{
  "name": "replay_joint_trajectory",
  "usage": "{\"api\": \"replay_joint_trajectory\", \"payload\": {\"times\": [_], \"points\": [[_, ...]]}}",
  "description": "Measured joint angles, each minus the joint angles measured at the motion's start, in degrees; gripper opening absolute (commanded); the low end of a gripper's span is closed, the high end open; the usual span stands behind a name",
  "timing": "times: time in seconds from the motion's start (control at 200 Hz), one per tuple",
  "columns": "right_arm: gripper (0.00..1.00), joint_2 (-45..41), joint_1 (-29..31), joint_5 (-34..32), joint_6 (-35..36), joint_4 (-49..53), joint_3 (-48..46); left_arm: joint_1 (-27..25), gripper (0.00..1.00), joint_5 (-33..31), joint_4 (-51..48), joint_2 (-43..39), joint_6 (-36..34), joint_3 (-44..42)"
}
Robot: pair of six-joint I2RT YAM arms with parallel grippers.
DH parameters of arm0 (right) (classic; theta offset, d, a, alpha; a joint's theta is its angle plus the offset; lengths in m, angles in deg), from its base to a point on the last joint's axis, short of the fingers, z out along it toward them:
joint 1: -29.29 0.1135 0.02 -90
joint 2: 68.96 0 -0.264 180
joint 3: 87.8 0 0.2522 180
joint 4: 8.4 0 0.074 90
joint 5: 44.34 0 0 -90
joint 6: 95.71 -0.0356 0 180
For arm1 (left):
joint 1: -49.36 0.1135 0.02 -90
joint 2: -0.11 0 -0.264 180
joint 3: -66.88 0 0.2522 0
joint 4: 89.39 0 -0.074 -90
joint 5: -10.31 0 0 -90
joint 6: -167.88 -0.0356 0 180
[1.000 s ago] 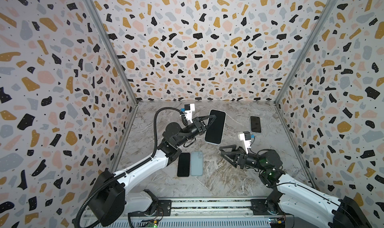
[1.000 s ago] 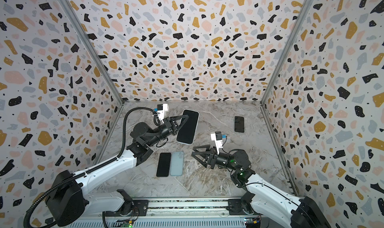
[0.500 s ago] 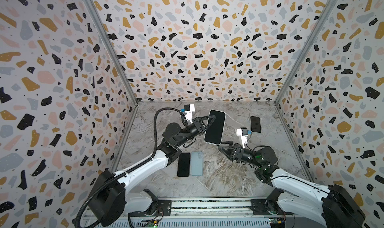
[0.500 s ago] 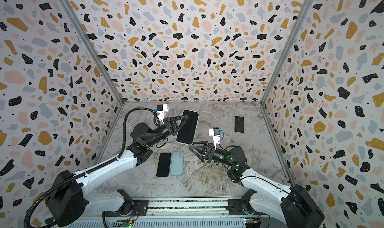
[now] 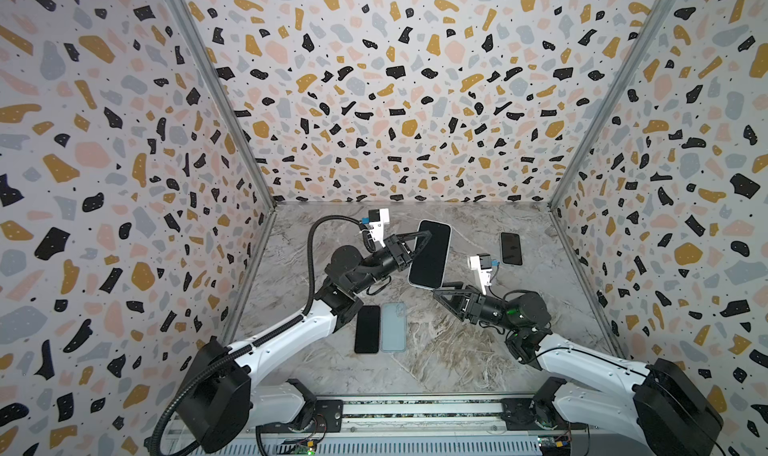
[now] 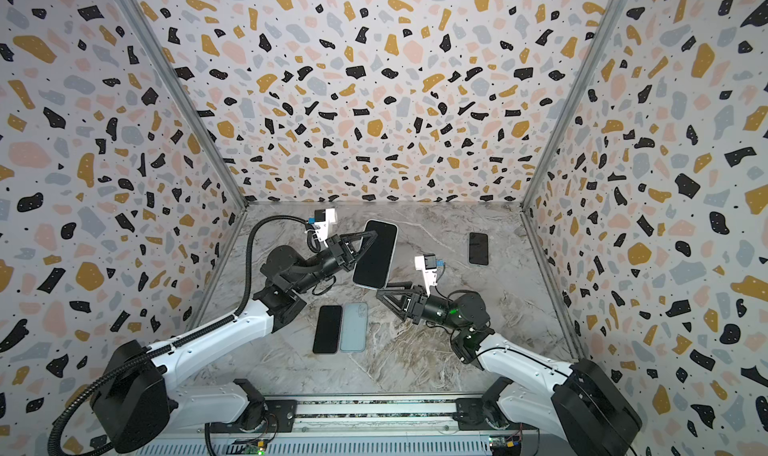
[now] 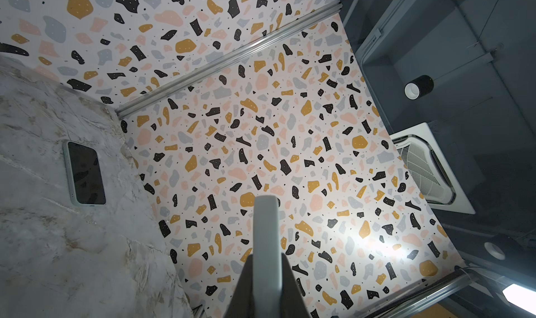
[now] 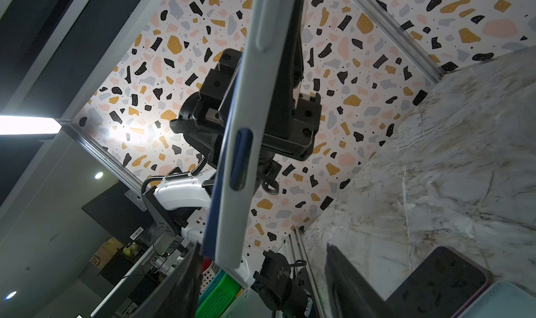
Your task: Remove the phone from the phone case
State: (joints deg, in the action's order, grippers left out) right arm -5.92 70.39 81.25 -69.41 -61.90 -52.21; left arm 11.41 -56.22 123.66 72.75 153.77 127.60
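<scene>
The phone (image 5: pixel 430 253) (image 6: pixel 375 253), black screen in a pale grey phone case, hangs tilted in the air over the middle of the table. My left gripper (image 5: pixel 419 242) (image 6: pixel 366 242) is shut on its long edge; in the left wrist view the phone case (image 7: pixel 266 238) stands edge-on between the fingers (image 7: pixel 291 287). My right gripper (image 5: pixel 439 290) (image 6: pixel 383 292) is open just below the phone's lower end. In the right wrist view the phone case (image 8: pixel 249 105) has its lower corner between the open fingers (image 8: pixel 185 281), touching neither. A dark blue phone edge shows through a side slot.
A bare black phone (image 5: pixel 367 329) (image 6: pixel 327 329) and a pale blue case (image 5: pixel 393 327) (image 6: pixel 353 327) lie side by side on the marble table (image 5: pixel 457 350) below the left arm. Another dark phone (image 5: pixel 510 248) (image 7: pixel 85 173) lies at the back right. Terrazzo walls enclose three sides.
My right gripper has moved slightly left, to just under the held phone's lower end. The left gripper and phone have stayed in place.
</scene>
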Motion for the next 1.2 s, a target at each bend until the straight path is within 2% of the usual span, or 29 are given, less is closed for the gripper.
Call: {"api": "replay_joint_trajectory", "payload": {"times": [0.691, 1.201], "points": [[0.68, 3.0, 1.0, -0.1, -0.5, -2.2, 0.0, 0.0, 0.0, 0.0, 0.0, 0.0, 0.0, 0.0], [0.67, 5.1, -1.2, 0.8, -2.3, -4.5, 0.0, -0.1, 0.0, 0.0, 1.7, 0.0, -0.2, -0.5]]}}
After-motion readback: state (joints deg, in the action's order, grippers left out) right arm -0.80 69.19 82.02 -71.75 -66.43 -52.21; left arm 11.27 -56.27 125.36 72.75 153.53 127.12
